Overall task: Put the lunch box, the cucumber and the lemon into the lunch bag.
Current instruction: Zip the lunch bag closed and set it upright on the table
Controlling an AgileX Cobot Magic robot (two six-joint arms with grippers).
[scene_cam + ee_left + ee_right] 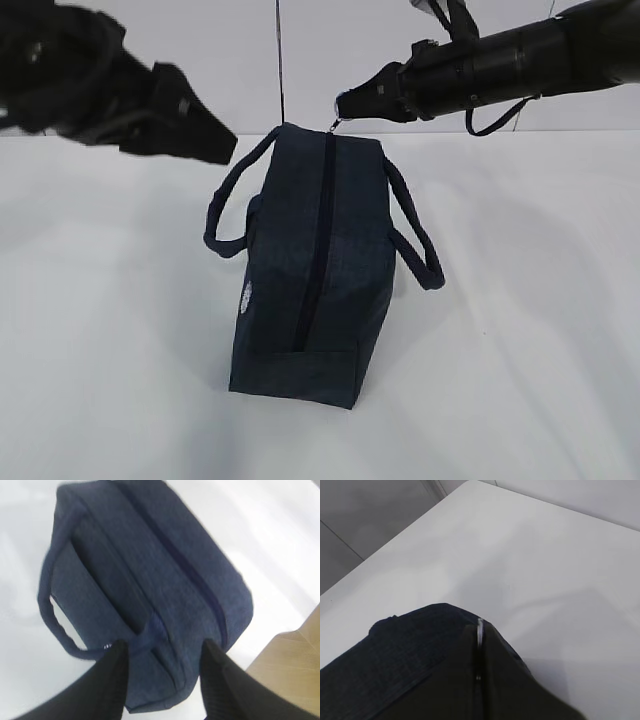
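Bag (pixel 310 270) zipped, on table (pixel 520 400). Right gripper (pixel 345 108) pinches ring pull (pixel 340 124); left gripper (pixel 162 655) spread, empty, left of bag. Step: unzipping. Next: draw pull along zipper (pixel 318 240).

Lunch bag (pixel 310 270) stands on white table (pixel 520 330), top zipper closed along its length, handles drooping to both sides. Right gripper (pixel 345 107) pinches silver ring pull (pixel 339 124) at far end. Left gripper (pixel 215 145) hovers just beside far-left corner

Dark navy lunch bag (pixel 300 270) with white round logo (pixel 246 297), silver ring pull (pixel 343 112), white table (pixel 520 330), black end effectors
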